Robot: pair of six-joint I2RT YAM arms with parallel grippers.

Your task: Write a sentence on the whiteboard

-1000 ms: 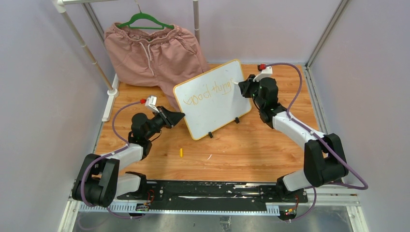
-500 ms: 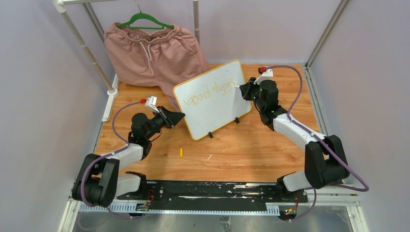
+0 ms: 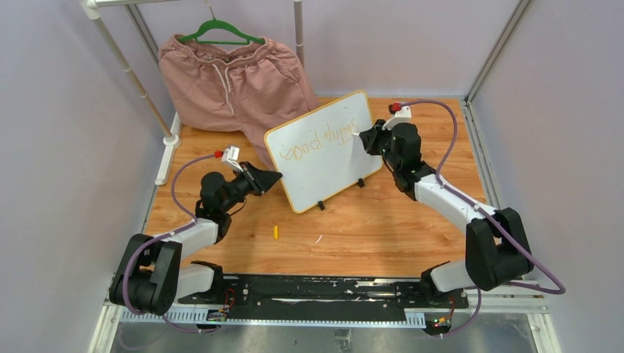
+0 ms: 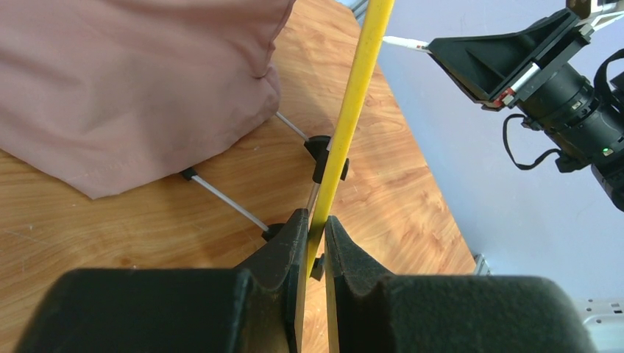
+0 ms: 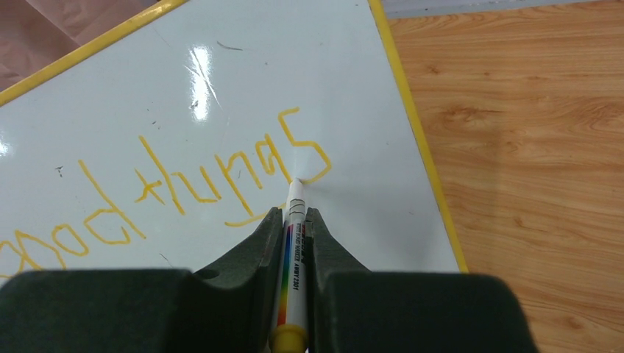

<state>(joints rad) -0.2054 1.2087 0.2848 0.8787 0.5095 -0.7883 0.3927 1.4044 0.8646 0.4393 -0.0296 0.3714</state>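
Left gripper point(image 4: 315, 220) first, and it's clamped hard: both black fingers pinch the thin yellow frame of the whiteboard point(image 3: 324, 158) at its lower left edge, with the board seen edge-on in the left wrist view. On the near side of that gripper, a small yellow piece point(image 3: 276, 232) lies alone on the wooden table point(image 3: 383, 220).

The whiteboard stands tilted back on two black clip feet point(image 3: 321, 205), planted mid-table between the two arms, its white face towards the arm bases.

Across that face runs the sentence point(image 3: 324, 140) in thin orange cursive, and what's there reads "good things" on one line near the top edge. In the right wrist view it appears right way up.

Over to the right gripper point(image 5: 294, 213), up at the board's right side: its fingers are closed around a white marker point(image 5: 293, 257) with a rainbow-striped barrel and a yellow end. The tip sits at the last letter of "things", touching the surface as far as that view shows.

At the far end, pink shorts point(image 3: 228, 81) hang from a green hanger point(image 3: 221, 31) behind the board, their hem resting on the table.
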